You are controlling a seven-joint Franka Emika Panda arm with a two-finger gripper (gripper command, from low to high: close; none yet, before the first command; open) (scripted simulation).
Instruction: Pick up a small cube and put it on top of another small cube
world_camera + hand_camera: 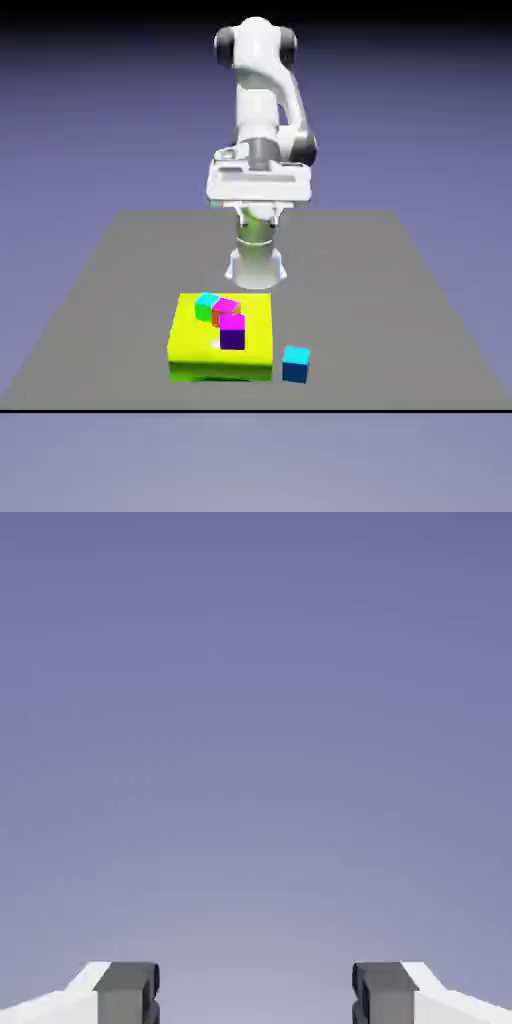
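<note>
Blue cube (296, 365): probably light, rigid, little risk of crushing; best gripped low across opposite side faces. Fingers (128, 994) spread, nothing between.

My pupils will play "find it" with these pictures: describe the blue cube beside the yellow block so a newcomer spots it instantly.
On the dark grey tabletop sits a wide, flat yellow block. Just off its edge on the exterior view's right is a small cyan-topped cube with blue sides. It alone rests directly on the tabletop; the other cubes are on the block.
</note>
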